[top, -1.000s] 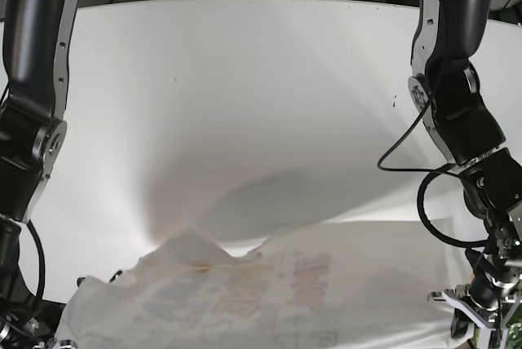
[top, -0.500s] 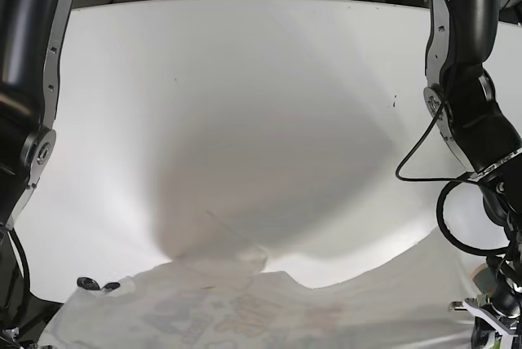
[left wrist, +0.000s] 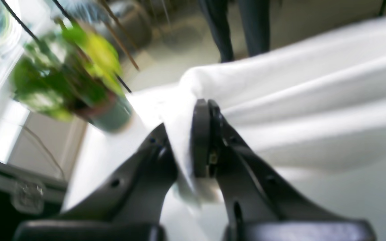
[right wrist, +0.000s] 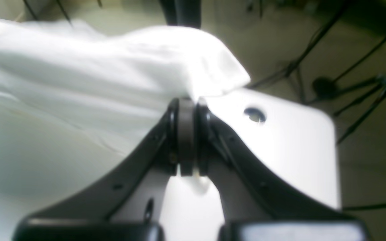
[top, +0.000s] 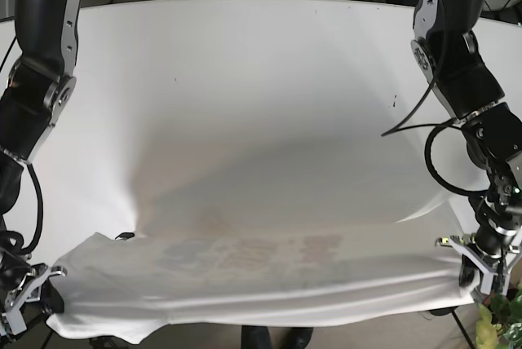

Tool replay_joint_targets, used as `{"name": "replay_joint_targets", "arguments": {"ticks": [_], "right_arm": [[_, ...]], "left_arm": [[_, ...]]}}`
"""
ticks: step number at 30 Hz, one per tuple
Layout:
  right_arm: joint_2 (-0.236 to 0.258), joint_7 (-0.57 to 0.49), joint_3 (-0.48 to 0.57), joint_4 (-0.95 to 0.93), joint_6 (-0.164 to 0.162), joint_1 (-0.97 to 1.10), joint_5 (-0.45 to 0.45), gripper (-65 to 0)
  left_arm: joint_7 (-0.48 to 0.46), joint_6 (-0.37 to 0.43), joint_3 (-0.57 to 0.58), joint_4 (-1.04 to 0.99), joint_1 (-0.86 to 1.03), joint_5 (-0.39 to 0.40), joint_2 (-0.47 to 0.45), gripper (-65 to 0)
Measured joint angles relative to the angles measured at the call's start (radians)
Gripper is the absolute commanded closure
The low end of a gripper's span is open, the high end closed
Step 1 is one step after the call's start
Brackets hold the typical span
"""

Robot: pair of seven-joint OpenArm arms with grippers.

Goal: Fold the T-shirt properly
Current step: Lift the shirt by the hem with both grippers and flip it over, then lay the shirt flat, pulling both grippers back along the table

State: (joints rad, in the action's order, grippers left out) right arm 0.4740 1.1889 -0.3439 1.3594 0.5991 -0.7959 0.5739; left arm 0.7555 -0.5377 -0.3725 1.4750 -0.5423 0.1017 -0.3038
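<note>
Between claws: T-shirt (top: 261, 280) stretched taut, faint print, probably face-down.

T-shirt (top: 261, 280) over table's (top: 261, 80) near edge, between pincers

The left arm's black two-fingered gripper (left wrist: 188, 140) is pinched tight on a fold of the soft white cloth T-shirt (left wrist: 297, 110). The cloth runs between the two fingers and hangs out below them. The rest of the shirt stretches away to the right in long, smooth folds. On the left is a blurry green leafy plant in a dark pot (left wrist: 79, 80).
</note>
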Motion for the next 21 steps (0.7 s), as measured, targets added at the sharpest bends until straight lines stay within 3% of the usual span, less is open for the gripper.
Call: {"name": "replay_joint_targets", "arguments": {"ticks": [10, 21], "right_arm": [[-0.021, 0.017, -0.145, 0.163, -0.005, 0.367, 0.083, 0.0], [-0.117, 0.017, -0.253, 0.329, -0.003, 0.707, 0.115, 0.0]], "left_arm": [[0.011, -0.032, -0.084, 0.079, 0.283, -0.008, 0.056, 0.0], [0.006, -0.050, -0.158, 0.098, 0.482, -0.008, 0.087, 0.0]]}}
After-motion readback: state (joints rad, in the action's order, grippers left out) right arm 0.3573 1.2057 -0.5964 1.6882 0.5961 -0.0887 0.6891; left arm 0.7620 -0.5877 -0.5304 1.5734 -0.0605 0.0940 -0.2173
